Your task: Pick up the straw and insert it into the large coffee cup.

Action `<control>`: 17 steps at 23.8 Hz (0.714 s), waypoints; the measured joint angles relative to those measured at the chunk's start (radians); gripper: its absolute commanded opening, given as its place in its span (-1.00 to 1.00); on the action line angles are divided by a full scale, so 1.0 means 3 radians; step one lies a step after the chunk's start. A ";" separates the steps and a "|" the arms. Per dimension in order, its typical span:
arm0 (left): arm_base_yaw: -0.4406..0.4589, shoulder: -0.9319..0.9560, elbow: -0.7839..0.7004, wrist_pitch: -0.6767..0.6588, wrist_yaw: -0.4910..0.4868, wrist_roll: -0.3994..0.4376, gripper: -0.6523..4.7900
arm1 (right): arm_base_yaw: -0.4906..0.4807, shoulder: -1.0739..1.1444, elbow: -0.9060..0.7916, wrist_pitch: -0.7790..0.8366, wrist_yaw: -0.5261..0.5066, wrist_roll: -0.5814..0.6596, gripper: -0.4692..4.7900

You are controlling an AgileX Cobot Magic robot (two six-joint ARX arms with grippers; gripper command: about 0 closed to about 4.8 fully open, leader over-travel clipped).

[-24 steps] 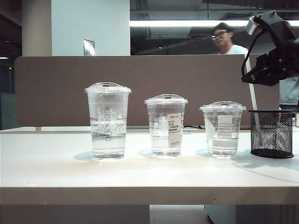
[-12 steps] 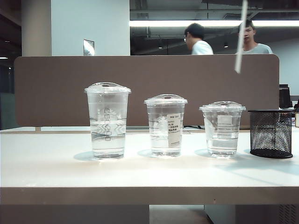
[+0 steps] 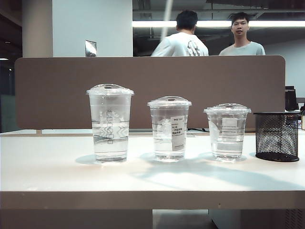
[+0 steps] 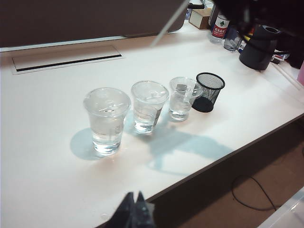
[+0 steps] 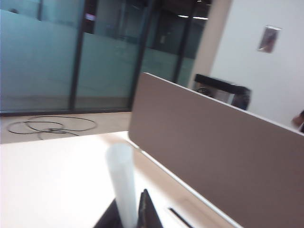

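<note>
Straw (image 5: 122, 183) clamped in right gripper (image 5: 127, 213) jaws, high above the table (image 3: 152, 179), over the cups. Large cup (image 3: 110, 122) leftmost. Left gripper (image 4: 134, 211) near table edge, jaws closed, empty.

The right gripper (image 5: 127, 216) pinches the white straw (image 5: 121, 180) above the pale worktop (image 5: 47, 175), near the brown partition (image 5: 213, 147).

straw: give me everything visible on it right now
The straw is a thin, straight, white plastic tube, slightly see-through, with an open round end. The right claw is shut on it, fingers pinching its upper part. In the table camera only a blurred pale streak shows, tilted, high above the lidded cups and touching none. The left wrist camera shows it slanting in the air over the far side of the table. It is not yet in the large coffee cup.
</note>
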 measured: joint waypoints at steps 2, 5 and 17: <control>0.0000 0.0000 0.0000 -0.0001 -0.0001 0.0008 -0.78 | 0.0114 0.0165 0.0145 -0.0022 0.0015 0.0074 -0.63; 0.0000 0.0001 0.0000 -0.0001 0.0000 0.0009 -0.78 | 0.0258 0.0326 0.0268 -0.0029 0.0019 0.0136 -0.63; 0.0000 0.0000 0.0000 -0.0001 0.0000 0.0009 -0.78 | 0.0852 0.0609 0.0308 -0.0106 0.0048 0.0242 -0.63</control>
